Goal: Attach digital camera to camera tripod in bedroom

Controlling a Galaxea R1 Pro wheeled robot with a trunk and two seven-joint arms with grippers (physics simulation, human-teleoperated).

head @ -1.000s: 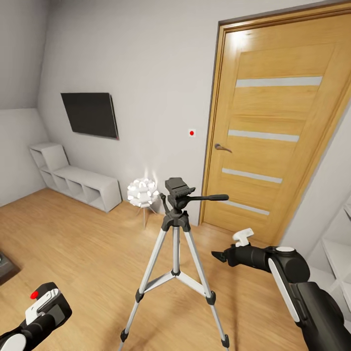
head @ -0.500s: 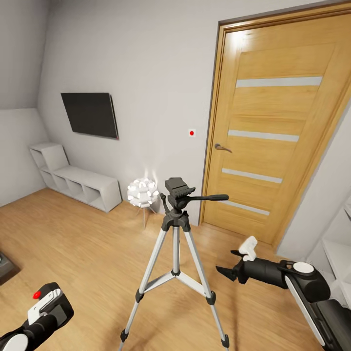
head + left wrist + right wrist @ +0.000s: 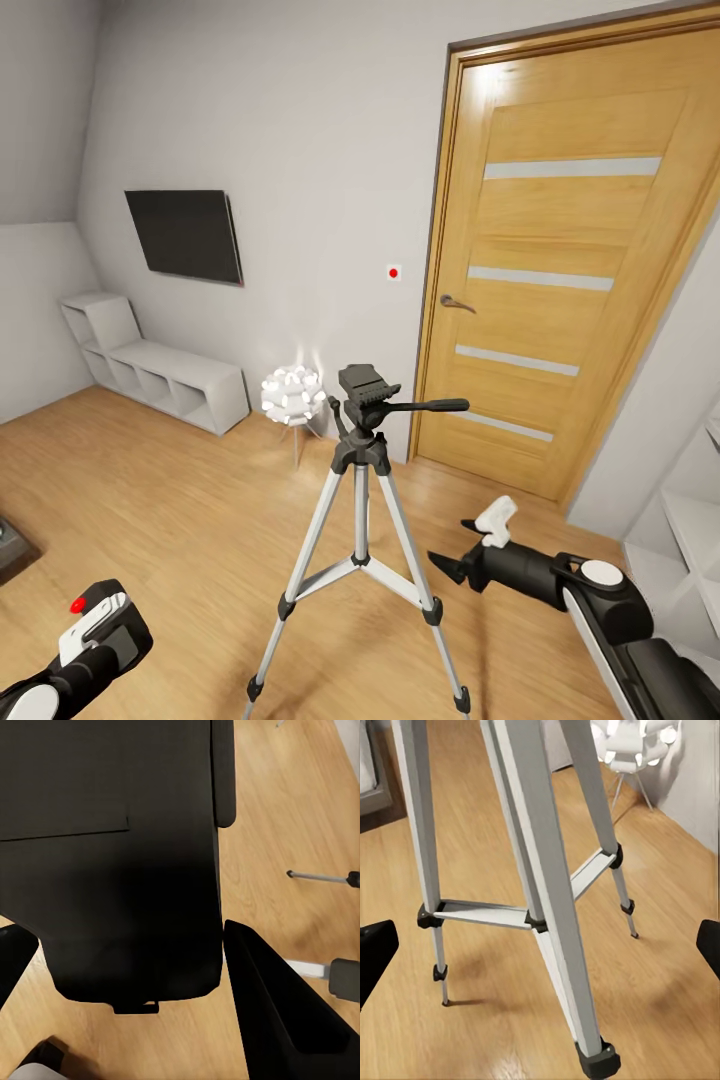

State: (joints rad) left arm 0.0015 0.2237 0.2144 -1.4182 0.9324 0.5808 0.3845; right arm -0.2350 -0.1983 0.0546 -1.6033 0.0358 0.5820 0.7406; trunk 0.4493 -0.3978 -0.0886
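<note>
Tripod scene, bedroom, head view. Camera tripod (image 3: 360, 480) upright on the wood floor (image 3: 180, 520), legs spread, in front of the striped door (image 3: 560, 280); pan head (image 3: 365, 388) bare on top, side handle (image 3: 430, 405) pointing toward the door.

Left gripper (image 3: 95, 625) low and well to the tripod's left; in the left wrist view, fingers (image 3: 277, 1012) closed against a boxy black body, taken to be the digital camera (image 3: 112, 870). Right gripper (image 3: 458, 545) low, just beside the tripod's door-side leg, not touching; in the right wrist view, fingertips (image 3: 375, 949) spread wide, holding nothing, tripod legs (image 3: 547, 885) ahead.

Handling, as judged:
- Camera: rigid, compact, smooth-cased, likely slippery; best held across the flat body sides, clear of lens and hump.
- Tripod: light, slender, top-heavy, easily tipped by a sideways push; best steadied at the centre column or a black joint, never at the side handle.

Containers: white cube shelves (image 3: 160, 375) against the wall beyond and left of the tripod, open compartments, contents not discernible.
</note>
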